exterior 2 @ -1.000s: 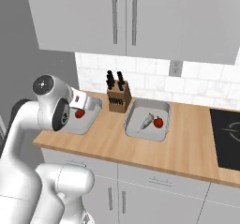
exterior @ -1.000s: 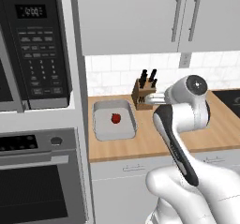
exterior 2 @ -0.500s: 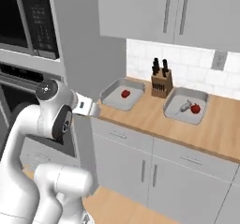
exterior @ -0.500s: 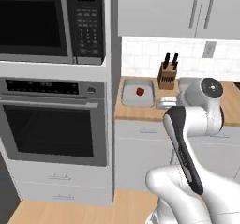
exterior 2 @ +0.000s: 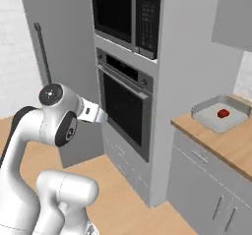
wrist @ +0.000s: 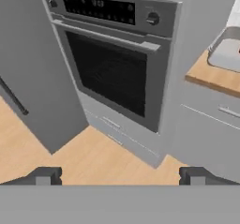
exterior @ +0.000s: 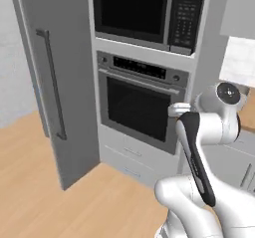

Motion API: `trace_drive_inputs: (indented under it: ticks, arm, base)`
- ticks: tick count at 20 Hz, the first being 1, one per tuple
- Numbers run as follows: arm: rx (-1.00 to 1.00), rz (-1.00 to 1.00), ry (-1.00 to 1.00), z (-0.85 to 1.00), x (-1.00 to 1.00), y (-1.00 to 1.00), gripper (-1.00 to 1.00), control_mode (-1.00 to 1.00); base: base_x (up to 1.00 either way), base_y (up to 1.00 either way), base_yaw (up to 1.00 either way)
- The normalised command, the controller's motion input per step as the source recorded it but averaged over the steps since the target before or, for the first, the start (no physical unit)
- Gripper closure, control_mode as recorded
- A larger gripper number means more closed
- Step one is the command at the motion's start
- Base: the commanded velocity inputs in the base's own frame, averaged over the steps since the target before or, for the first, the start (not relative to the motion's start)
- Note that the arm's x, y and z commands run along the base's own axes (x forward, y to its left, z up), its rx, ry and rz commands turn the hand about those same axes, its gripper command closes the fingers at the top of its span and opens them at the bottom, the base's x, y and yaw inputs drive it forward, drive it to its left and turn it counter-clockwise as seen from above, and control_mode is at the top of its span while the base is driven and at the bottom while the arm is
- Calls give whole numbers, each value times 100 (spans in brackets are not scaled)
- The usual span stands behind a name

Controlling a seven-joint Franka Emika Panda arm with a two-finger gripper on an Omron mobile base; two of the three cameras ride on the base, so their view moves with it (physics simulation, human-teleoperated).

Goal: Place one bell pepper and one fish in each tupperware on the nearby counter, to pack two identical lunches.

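Observation:
One pale grey tupperware (exterior 2: pixel 203 112) rests on the light wood counter (exterior 2: pixel 231 148) at the far right of the right base view, and a red bell pepper (exterior 2: pixel 223 113) lies inside it. A corner of that tupperware (wrist: pixel 225 54) and the counter (wrist: pixel 208 78) also sit at the right edge of the hand view. The fish are out of view. My gripper (wrist: pixel 119 177) is open, its fingertips (wrist: pixel 44 176) wide apart with nothing between them. It points at the oven, well left of the counter. The gripper (exterior 2: pixel 97 114) hangs in front of the oven door.
A built-in wall oven (exterior: pixel 139 107) with a microwave (exterior: pixel 144 13) above it stands ahead. A tall grey door with a long handle (exterior: pixel 50 82) stands to the left. Wooden floor (exterior: pixel 50 192) spreads below. Grey cabinet fronts (exterior 2: pixel 206 180) run under the counter.
The whole picture has shifted: the base has turned left, away from the counter, so the oven column and tall grey door now face me. The gripper stays open and empty.

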Motion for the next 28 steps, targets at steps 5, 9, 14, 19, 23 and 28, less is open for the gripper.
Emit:
trace_drive_inputs:
  ticks: [5, 9, 14, 19, 23, 28]
  arm:
    - [0, 0, 0, 0, 0, 0, -100, 100]
    - [0, 0, 0, 0, 0, 0, -100, 100]
    - [0, 0, 0, 0, 0, 0, -100, 100]
    - [0, 0, 0, 0, 0, 0, -100, 100]
    - [0, 0, 0, 0, 0, 0, -100, 100]
    - [0, 0, 0, 0, 0, 0, -100, 100]
  base:
    - [-42, 63, 81]
    - [-42, 68, 80]
    - [-3, 93, 64]
    - [100, 81, 12]
    - [100, 65, 2]
    - [100, 53, 0]
